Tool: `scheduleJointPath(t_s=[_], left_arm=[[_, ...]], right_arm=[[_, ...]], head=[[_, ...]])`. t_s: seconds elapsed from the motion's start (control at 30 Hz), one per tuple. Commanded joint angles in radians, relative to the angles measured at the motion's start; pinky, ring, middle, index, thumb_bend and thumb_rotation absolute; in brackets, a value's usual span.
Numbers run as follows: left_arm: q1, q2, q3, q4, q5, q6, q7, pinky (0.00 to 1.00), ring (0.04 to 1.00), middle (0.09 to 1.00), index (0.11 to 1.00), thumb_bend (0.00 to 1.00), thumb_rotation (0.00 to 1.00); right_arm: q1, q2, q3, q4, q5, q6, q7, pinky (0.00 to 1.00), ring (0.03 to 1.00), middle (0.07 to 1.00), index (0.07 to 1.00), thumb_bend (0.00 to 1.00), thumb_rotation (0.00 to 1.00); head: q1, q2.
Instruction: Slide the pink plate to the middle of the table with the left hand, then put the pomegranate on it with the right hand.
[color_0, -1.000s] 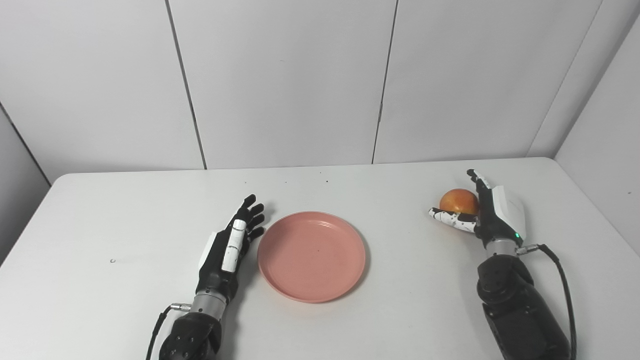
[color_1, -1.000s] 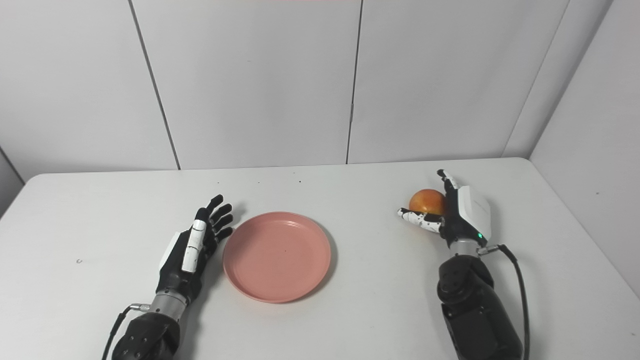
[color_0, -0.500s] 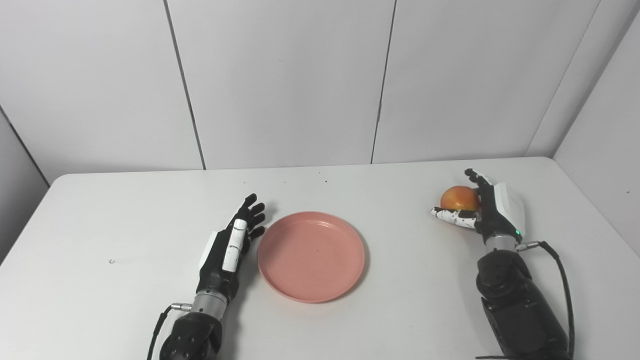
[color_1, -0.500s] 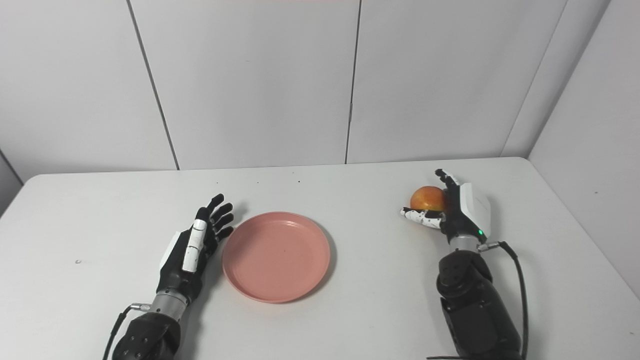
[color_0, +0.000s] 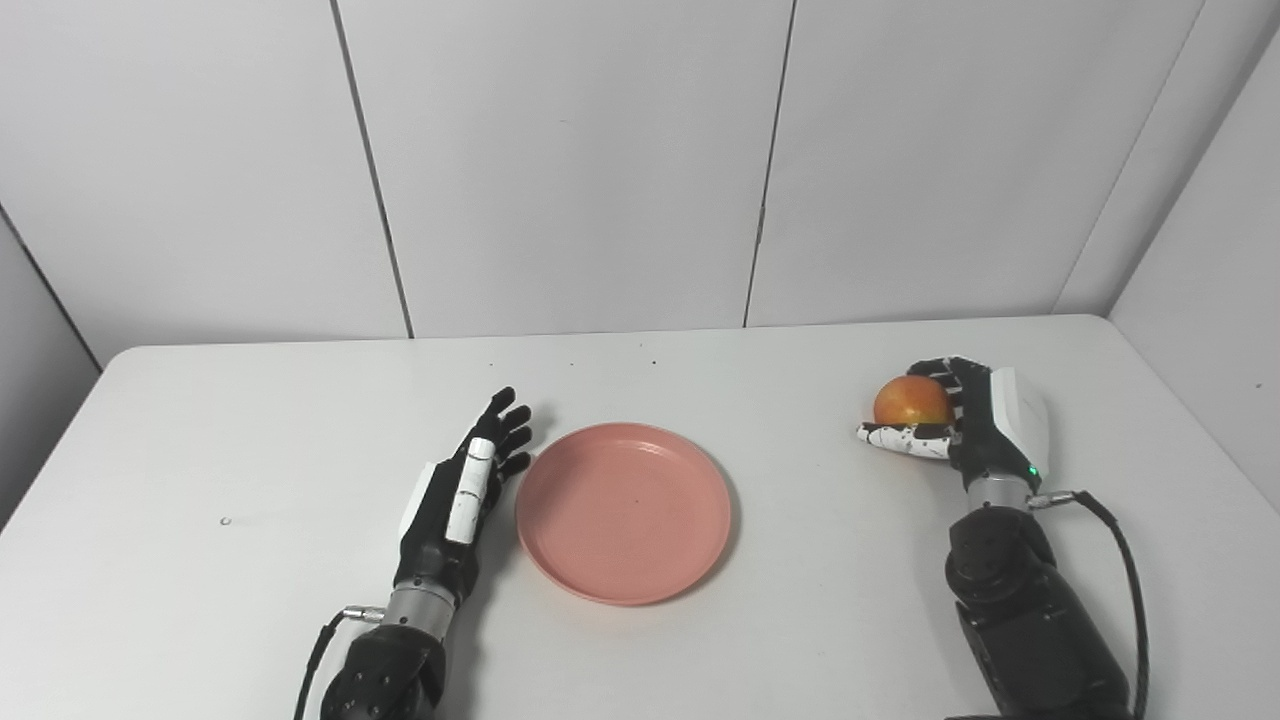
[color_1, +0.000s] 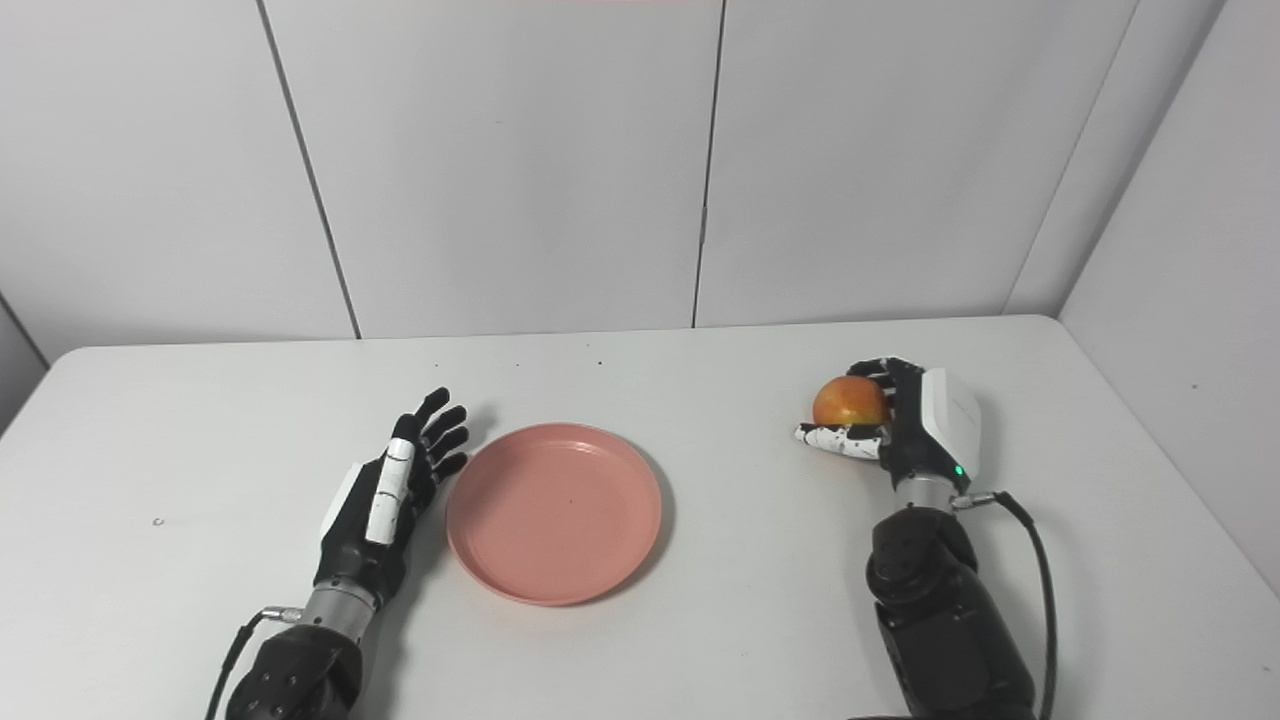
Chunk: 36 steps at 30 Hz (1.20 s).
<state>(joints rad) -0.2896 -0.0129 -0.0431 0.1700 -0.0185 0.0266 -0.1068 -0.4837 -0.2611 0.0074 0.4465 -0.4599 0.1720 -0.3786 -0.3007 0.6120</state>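
Observation:
The pink plate lies flat near the middle of the white table, with nothing on it. My left hand rests just left of the plate's rim, fingers stretched out and apart, holding nothing. At the right side, the orange-red pomegranate sits in my right hand. The fingers curl over its top and far side and the thumb lies under its front. Whether the fruit still touches the table I cannot tell.
Grey wall panels stand close behind the table's far edge and along its right side. A black cable runs from my right wrist. A tiny speck lies on the table at the left.
The right hand's fingers, upright behind the pomegranate a second ago, have curled over it and closed. The left hand and the plate have not moved.

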Motion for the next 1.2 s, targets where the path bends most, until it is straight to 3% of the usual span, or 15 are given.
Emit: scheduleJointPath(t_s=[0.0,0.1,0.3,0.43,0.63,0.8,0.87,0.93,1.07,1.17], left_arm=[[-0.020,-0.004,-0.004,-0.028,0.001,-0.020,0.005,0.89,0.919,0.919,0.916,0.65,1.00],[-0.020,-0.003,-0.004,-0.029,0.003,-0.018,0.007,0.89,0.916,0.918,0.915,0.65,1.00],[-0.020,-0.004,-0.008,-0.030,0.010,-0.012,0.010,0.89,0.917,0.918,0.916,0.66,1.00],[-0.020,-0.004,-0.012,-0.031,0.014,-0.015,0.013,0.89,0.916,0.918,0.915,0.66,1.00],[-0.022,-0.004,-0.016,-0.028,0.013,-0.017,0.014,0.89,0.919,0.920,0.916,0.65,1.00],[-0.020,-0.003,-0.022,-0.032,0.023,-0.013,0.019,0.88,0.918,0.919,0.916,0.66,1.00],[-0.020,-0.004,-0.021,-0.033,0.022,-0.012,0.019,0.88,0.919,0.920,0.916,0.66,1.00],[-0.019,-0.004,-0.019,-0.035,0.018,-0.012,0.016,0.89,0.920,0.920,0.915,0.66,1.00],[-0.019,-0.003,-0.019,-0.036,0.018,-0.013,0.015,0.88,0.919,0.919,0.915,0.66,1.00],[-0.019,-0.003,-0.020,-0.037,0.020,-0.011,0.015,0.89,0.920,0.920,0.915,0.66,1.00]], right_arm=[[-0.020,-0.007,-0.004,-0.014,-0.005,-0.046,-0.033,0.26,0.439,0.440,0.520,0.52,0.00],[-0.012,0.000,-0.010,-0.029,0.008,-0.064,-0.046,0.27,0.361,0.460,0.542,0.51,0.00],[0.002,0.016,-0.033,-0.070,0.040,-0.127,-0.074,0.18,0.386,0.498,0.490,0.52,0.00],[0.018,0.028,-0.040,-0.132,0.044,-0.136,-0.075,0.23,0.362,0.480,0.533,0.51,0.00],[0.038,0.040,-0.038,-0.226,0.051,-0.115,-0.047,0.30,0.414,0.488,0.519,0.51,0.00],[0.050,0.054,-0.028,-0.285,0.061,-0.119,-0.017,0.21,0.445,0.479,0.502,0.52,0.00],[0.053,0.061,-0.022,-0.300,0.062,-0.116,-0.005,0.23,0.447,0.458,0.517,0.52,0.00],[0.054,0.066,-0.008,-0.305,0.060,-0.131,0.004,0.24,0.382,0.475,0.541,0.51,0.00],[0.056,0.080,0.022,-0.311,0.062,-0.154,0.025,0.20,0.443,0.425,0.528,0.51,0.00],[0.054,0.097,0.048,-0.312,0.062,-0.169,0.035,0.18,0.400,0.493,0.493,0.51,0.00]], head=[[0.000,-0.001],[0.003,0.001],[0.011,0.004],[0.013,0.003],[0.018,0.004],[0.021,0.003],[0.022,0.004],[0.021,0.006],[0.023,0.009],[0.025,0.009]])
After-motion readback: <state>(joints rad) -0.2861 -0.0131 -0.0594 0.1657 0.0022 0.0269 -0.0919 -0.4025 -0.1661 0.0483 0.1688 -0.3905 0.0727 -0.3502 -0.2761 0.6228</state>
